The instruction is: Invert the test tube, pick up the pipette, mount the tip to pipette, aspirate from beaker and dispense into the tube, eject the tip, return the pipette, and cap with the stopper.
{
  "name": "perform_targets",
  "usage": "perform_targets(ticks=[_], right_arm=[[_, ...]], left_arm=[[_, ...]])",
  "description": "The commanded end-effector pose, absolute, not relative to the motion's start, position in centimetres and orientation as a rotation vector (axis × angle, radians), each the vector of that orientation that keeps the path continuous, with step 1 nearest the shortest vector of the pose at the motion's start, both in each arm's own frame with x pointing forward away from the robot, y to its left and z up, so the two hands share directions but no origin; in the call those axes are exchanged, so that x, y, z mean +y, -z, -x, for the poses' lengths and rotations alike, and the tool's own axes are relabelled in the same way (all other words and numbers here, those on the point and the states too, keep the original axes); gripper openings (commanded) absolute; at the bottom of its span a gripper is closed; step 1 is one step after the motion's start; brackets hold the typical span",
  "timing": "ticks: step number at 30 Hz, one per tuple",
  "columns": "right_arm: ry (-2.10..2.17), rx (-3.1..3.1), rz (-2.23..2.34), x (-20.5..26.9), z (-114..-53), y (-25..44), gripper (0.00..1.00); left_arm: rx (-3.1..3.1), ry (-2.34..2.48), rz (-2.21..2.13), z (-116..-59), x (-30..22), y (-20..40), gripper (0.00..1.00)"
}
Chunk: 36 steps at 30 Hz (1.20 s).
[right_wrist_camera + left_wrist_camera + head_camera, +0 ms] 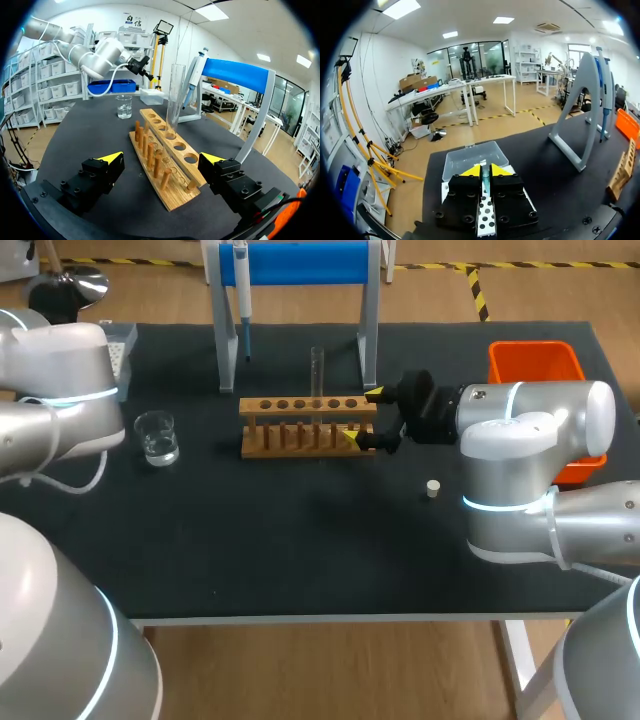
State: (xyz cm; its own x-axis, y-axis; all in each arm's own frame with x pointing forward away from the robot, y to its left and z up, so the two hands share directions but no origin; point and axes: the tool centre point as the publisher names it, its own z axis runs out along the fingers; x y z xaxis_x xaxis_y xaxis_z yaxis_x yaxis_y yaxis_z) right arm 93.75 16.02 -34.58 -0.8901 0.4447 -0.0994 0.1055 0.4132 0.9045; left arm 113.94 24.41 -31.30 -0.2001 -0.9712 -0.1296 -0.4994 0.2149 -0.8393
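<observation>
Fingers first: the right gripper (362,416) is spread wide, its 2 yellow tips flanking the end of the wooden rack (308,426) and holding nothing. Whether a tip brushes the wood cannot be told. The test tube (317,375) stands upright in a rack hole, at about 10 o'clock from those fingers in the head view. In the right wrist view it is straight ahead of them and clear of both tips. Its open rim looks to be uppermost, so the flip reads as done and the pipette looks like the next call.

The pipette (243,290) hangs on the blue-barred stand (300,262) with its long axis vertical and its nose down. It sits between 10 and 11 o'clock from the right gripper, beyond the rack and well apart.

The left gripper (485,171) has its fingers pinched nearly together with a thin, clear item held between them. The tip box (470,156) lies just ahead of it, at the table's 9 o'clock side.

Neither arm is plainly nearer the pipette, but the right one, already open, looks better placed. Any grasp would likely have to come in sideways, across that vertical body.
</observation>
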Motion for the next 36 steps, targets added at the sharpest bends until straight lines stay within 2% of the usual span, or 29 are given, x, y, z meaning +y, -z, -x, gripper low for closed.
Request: perform_targets(ticks=[1, 13, 20, 24, 36], right_arm=[[-1.471, 2.346, -0.474, 16.0, -93.7, 34.7, 1.0], [-1.471, 2.346, -0.474, 16.0, -93.7, 34.7, 1.0], [-1.471, 2.346, -0.474, 16.0, -93.7, 34.7, 1.0], [-1.471, 2.346, -0.474, 16.0, -93.7, 34.7, 1.0], [-1.471, 2.346, -0.474, 16.0, -93.7, 34.7, 1.0]], left_arm=[[1.797, 0.871, 1.362, -113.7, 24.3, 30.0, 0.0], [1.836, 0.876, 1.226, -110.1, 22.6, 24.5, 0.0], [2.019, 0.975, 1.033, -105.1, 19.4, 20.2, 0.0], [2.302, 1.11, 0.74, -100.9, 16.0, 18.1, 0.0], [2.302, 1.11, 0.74, -100.9, 16.0, 18.1, 0.0]])
